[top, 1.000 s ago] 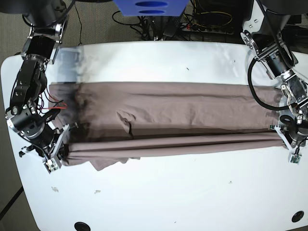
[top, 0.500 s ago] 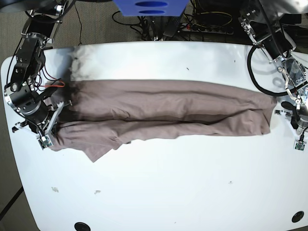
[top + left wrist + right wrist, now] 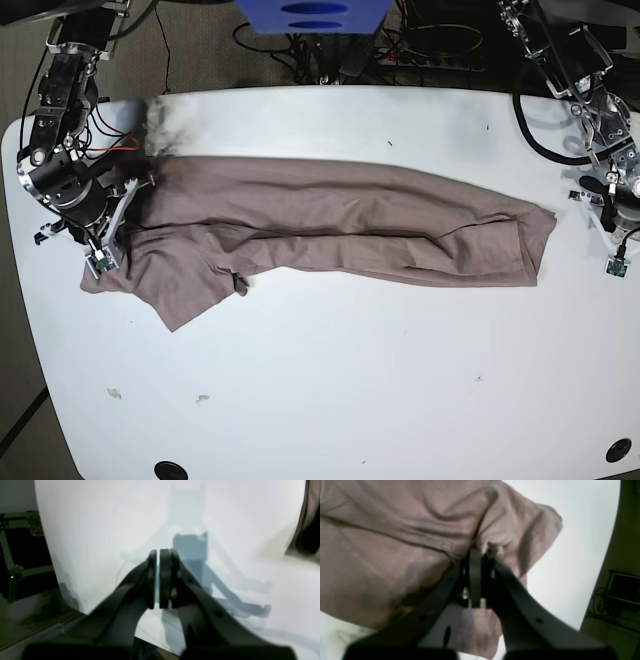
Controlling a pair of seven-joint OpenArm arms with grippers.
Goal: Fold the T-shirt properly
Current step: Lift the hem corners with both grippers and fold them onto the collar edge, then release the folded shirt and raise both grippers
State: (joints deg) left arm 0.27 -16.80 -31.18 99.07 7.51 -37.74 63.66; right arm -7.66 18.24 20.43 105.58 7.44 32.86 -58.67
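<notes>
In the left wrist view, the left claw was closed on nothing above the bare white table. In the right wrist view, the right claw pinched the T-shirt at centre frame. In the base view the T-shirt stretched across the upper middle; the fold would need even tension to lie flat.

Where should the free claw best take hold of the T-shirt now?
Probably the T-shirt's loose end corner nearest the left claw, approached from that table edge: it lies flat, apart from the shut, empty claw, opposite the end the right claw pinches.
</notes>
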